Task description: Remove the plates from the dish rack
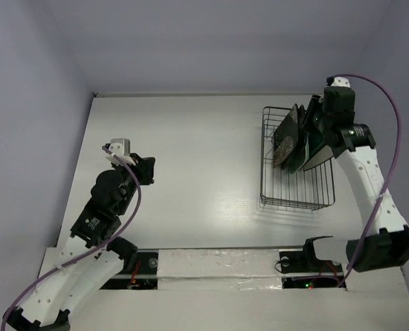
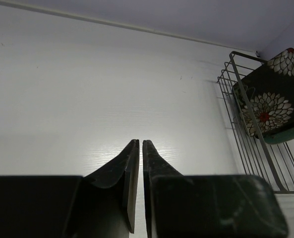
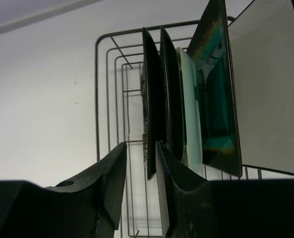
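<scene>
Plates [image 1: 294, 138] stand on edge at the far end of the single wire dish rack [image 1: 297, 192], on the right of the tabletop [image 1: 190, 138]. None looks unloaded, so the whole job lies ahead. By colour there are four: one black flowered plate [image 2: 268, 106], one pale mint plate [image 3: 191, 114], one teal plate [image 3: 218, 99] and one cream-white plate [image 3: 270, 84]. A second dark edge beside the black may be a fifth. Right tool [image 3: 141, 146], narrowly parted and empty, lines up on the black plate's edge. Left tool [image 2: 139, 144], pinched shut and empty, hangs well apart.
</scene>
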Robot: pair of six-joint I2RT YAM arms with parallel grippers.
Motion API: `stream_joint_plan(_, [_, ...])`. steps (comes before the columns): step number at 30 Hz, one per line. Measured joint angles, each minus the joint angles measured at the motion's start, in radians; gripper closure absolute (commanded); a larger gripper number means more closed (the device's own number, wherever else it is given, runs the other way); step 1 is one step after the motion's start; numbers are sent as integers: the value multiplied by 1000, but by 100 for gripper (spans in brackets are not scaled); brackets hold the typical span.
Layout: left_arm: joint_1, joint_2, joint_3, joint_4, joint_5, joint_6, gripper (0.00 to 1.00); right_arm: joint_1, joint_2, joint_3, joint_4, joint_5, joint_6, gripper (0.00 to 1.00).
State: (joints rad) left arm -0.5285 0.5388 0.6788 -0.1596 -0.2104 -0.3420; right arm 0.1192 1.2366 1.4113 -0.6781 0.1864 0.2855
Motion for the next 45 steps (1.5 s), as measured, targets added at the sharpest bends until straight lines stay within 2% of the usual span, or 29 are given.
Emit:
stream_joint_plan(4, [0, 0, 0, -6, 0, 0, 82, 0, 112, 37, -11, 26, -10, 64])
stream_joint_plan(7, [0, 0, 0, -6, 0, 0, 80, 1, 185, 56, -26, 32, -19, 65])
stream_joint_plan(26, [0, -11, 0, -7, 0, 4, 78, 60, 410, 144, -58, 189, -47, 66])
stream_joint_plan(27, [0, -11, 0, -6, 0, 4, 78, 66, 423, 152, -65, 204, -48, 68])
stream_joint_plan(28, [0, -12, 0, -5, 0, 4, 77, 73, 435, 162, -74, 225, -53, 78])
stream_joint_plan(30, [0, -11, 0, -6, 0, 5, 77, 86, 457, 183, -96, 262, -62, 87])
stream_joint_plan(31, [0, -8, 0, -6, 0, 5, 77, 92, 468, 195, -110, 287, -83, 96])
stream_joint_plan(32, [0, -7, 0, -6, 0, 5, 77, 97, 475, 203, -123, 304, -103, 99])
stream_joint_plan(45, [0, -4, 0, -5, 0, 7, 77, 158, 480, 291, -216, 421, -122, 100])
